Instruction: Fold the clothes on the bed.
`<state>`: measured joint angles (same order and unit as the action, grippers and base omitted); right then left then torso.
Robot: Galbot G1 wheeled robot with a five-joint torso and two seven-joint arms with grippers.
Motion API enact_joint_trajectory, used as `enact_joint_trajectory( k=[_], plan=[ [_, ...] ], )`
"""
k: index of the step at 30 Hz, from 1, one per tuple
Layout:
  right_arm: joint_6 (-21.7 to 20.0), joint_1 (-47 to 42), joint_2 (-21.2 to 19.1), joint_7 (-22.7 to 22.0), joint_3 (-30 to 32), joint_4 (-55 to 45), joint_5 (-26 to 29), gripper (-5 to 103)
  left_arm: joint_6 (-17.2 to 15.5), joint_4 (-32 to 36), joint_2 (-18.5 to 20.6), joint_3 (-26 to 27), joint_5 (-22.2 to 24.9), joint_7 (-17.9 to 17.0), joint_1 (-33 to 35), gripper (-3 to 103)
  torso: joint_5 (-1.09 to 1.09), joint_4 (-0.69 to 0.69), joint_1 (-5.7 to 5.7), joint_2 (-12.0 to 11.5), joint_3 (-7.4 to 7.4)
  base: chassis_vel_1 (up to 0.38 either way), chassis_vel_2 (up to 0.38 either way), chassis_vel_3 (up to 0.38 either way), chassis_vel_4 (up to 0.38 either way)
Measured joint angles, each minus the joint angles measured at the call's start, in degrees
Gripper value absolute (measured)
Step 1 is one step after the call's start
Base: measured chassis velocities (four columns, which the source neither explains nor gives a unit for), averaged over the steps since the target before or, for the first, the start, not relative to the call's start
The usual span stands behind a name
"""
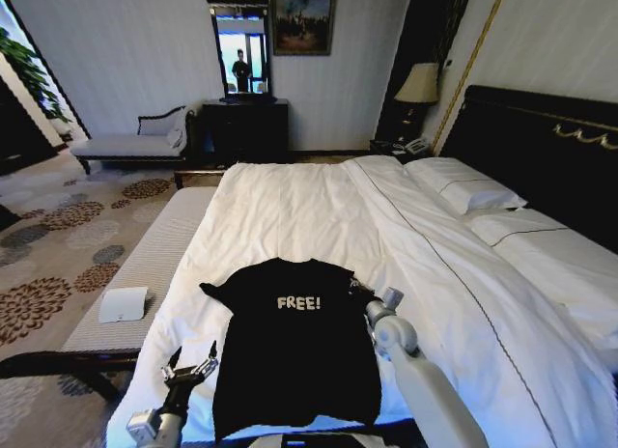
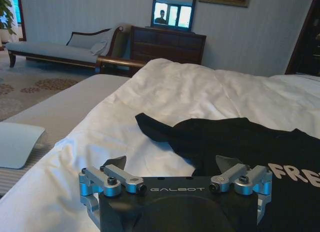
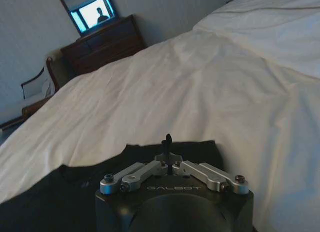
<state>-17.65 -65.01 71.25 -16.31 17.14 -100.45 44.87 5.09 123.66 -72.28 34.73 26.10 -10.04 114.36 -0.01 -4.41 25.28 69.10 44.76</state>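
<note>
Black T-shirt [image 1: 297, 347] with white "FREE!" lettering lies spread flat, chest up, on the white duvet near the foot edge of the bed [image 1: 290, 211]. Its hem reaches toward the near side edge and its collar points toward the middle of the mattress. One short sleeve spreads out onto the duvet toward the bed's foot.

At the shirt's left, by the foot edge, the left gripper [image 1: 191, 363] hovers just beside the fabric with its two dark fingers spread apart and nothing between them. At the shirt's right shoulder, the right gripper [image 1: 359, 290] is at the edge of the black cloth. In the right wrist view its fingers [image 3: 168, 148] are drawn together into one thin dark tip over the shirt's edge; whether cloth is pinched between them cannot be told.

The duvet is lightly creased and covers most of the bed. Two white pillows [image 1: 463, 189] sit at the right side against a dark wooden headboard [image 1: 541, 149]. A pale upholstered bench [image 1: 145, 265] runs along the bed's foot edge, with a small white object [image 1: 123, 304] resting on it. Beyond, a patterned carpet [image 1: 58, 236] covers the floor. A chaise [image 1: 130, 141] stands by the far wall, next to a dark dresser [image 1: 245, 129] with a mirror [image 1: 241, 52] above it. A framed painting [image 1: 303, 20] hangs on the wall, and a lamp [image 1: 419, 84] stands near the headboard.
</note>
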Motion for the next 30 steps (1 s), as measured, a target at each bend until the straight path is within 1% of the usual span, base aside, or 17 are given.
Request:
enact_joint_trajectory(
  k=[7,10,16,19,20,22,25,26,27,28,29,30],
  plan=[
    [0.22,0.66,0.51,0.27,-3.33,1.58,-2.16,0,0.0,0.22,0.15,0.51,0.44,0.01,0.12,100,0.0,0.0,0.0,0.0,0.0,0.0,0.0,0.0,0.0],
    [0.37,1.34,0.43,0.43,-5.19,2.91,-3.18,0,-0.02,0.16,0.9,0.54,0.45,0.01,0.09,100,0.0,0.0,0.0,0.0,0.0,0.0,0.0,0.0,0.0],
    [0.62,2.0,0.61,0.52,-6.36,4.54,-4.14,0,-0.23,0.33,1.11,0.84,0.64,-0.09,-0.12,100,-0.01,0.0,0.0,0.0,0.0,0.0,0.0,0.0,0.0],
    [0.64,3.52,1.95,0.79,-7.9,8.65,-4.19,0,-0.88,0.64,0.33,1.08,1.12,-0.54,-0.65,100,0.01,0.0,0.0,-0.01,0.0,0.0,0.0,0.0,0.0],
    [0.57,3.57,2.12,0.85,-8.12,9.19,-4.15,6,-0.91,0.54,0.1,1.15,1.13,-0.65,-0.68,100,0.01,0.01,0.0,-0.01,0.0,0.0,0.0,0.0,0.0],
    [0.49,3.48,2.16,0.92,-8.19,9.18,-4.06,6,-0.92,0.54,0.01,1.2,1.13,-0.67,-0.67,100,0.0,0.01,0.0,-0.01,0.0,0.0,0.0,0.0,0.0],
    [0.22,1.85,1.88,1.55,-8.15,6.39,-3.47,22,-0.92,0.8,-0.09,1.3,1.11,-0.68,-0.31,100,0.01,0.0,0.0,-0.01,0.0,0.0,0.0,0.0,0.0],
    [0.22,1.85,1.88,1.55,-8.15,6.39,-3.47,22,-0.92,0.8,-0.09,1.3,1.11,-0.68,-0.31,100,0.01,0.0,0.0,-0.01,0.0,0.0,0.0,0.0,0.0],
    [0.04,1.32,1.9,1.76,-7.78,5.3,-1.92,27,-0.92,0.84,-0.09,1.26,1.1,-0.68,-0.28,100,0.01,0.0,0.0,-0.01,0.0,0.0,0.0,0.0,0.0],
    [-0.32,0.87,2.2,1.63,-6.71,4.04,1.88,33,-0.96,1.02,-0.09,1.08,1.26,-0.69,-0.3,100,0.0,0.0,0.0,-0.01,0.0,0.0,0.0,0.0,0.0],
    [-0.34,0.69,2.39,1.38,-5.98,3.46,4.05,38,-1.1,1.16,-0.09,0.85,1.38,-0.74,-0.34,100,0.01,0.0,0.0,-0.01,0.0,0.0,0.0,0.0,0.0],
    [-0.34,0.69,2.39,1.38,-5.98,3.46,4.05,38,-1.1,1.16,-0.09,0.85,1.38,-0.74,-0.34,100,0.01,0.0,0.0,-0.01,0.0,0.0,0.0,0.0,0.0]
  ],
)
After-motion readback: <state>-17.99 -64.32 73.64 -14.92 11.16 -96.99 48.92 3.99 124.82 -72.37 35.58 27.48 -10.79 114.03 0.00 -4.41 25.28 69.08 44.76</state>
